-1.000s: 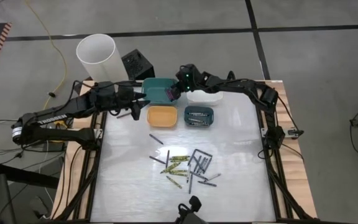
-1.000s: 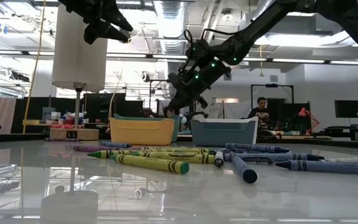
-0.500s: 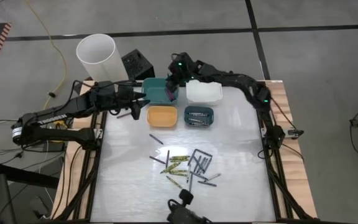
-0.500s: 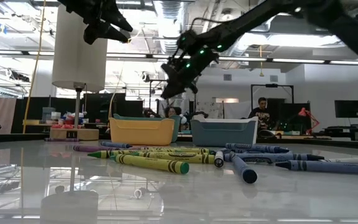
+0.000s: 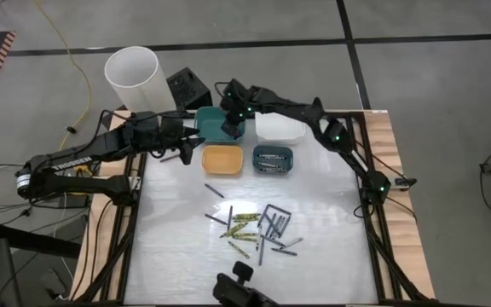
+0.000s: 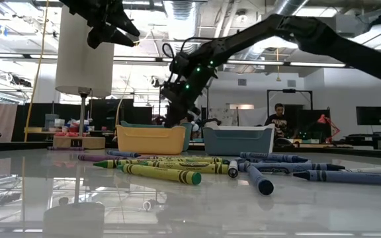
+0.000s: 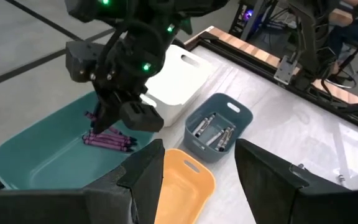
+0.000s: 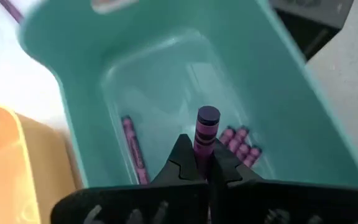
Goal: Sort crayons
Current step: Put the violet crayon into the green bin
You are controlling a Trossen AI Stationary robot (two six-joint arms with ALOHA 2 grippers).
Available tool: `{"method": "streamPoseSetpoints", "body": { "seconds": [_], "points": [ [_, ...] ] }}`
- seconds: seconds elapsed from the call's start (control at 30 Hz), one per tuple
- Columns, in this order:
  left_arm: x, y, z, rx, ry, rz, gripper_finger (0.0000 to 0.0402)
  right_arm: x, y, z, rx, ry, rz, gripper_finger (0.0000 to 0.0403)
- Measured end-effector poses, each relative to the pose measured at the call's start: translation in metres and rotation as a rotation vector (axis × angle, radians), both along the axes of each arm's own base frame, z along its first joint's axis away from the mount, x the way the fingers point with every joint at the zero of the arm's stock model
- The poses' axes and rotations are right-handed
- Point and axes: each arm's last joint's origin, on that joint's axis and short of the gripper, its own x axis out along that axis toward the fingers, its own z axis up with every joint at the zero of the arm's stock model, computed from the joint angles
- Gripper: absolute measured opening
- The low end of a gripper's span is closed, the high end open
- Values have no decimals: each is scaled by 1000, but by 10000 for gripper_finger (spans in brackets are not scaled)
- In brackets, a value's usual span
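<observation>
Now the right claw (image 8: pixel 205 163), arm outstretched, grips a purple crayon (image 8: pixel 206 129) upright over the teal bin (image 8: pixel 303 118).

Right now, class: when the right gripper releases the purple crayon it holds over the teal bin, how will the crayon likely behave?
The purple crayon looks stiff, staying straight in the right gripper. Round and thin, it will probably roll, though the teal bin walls should contain it. It looks light, so likely a soft landing.
</observation>
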Motion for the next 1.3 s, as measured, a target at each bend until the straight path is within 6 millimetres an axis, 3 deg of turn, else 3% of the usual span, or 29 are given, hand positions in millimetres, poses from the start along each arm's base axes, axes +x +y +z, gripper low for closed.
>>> {"method": "streamPoseSetpoints", "body": {
  "seconds": [0.17,0.57,0.67,0.73,0.9,1.13,1.3],
  "points": [
    [0,0,0,-1,1,0,185,1,1,-8,-1,35,-9,11],
    [-6,-2,-15,-75,144,15,185,1,1,-6,-2,27,-8,87],
    [-10,-3,-21,-123,207,58,185,-1,6,5,18,11,16,96],
    [-11,-2,-28,-161,263,103,185,-7,10,22,21,-6,29,100],
    [-4,1,-51,-256,453,145,185,-33,23,92,-62,-99,57,102],
    [27,15,-97,-270,733,192,185,-98,50,201,-218,-283,47,102],
    [38,21,-128,-238,963,175,185,-137,71,249,-331,-363,19,102]
  ]
}}
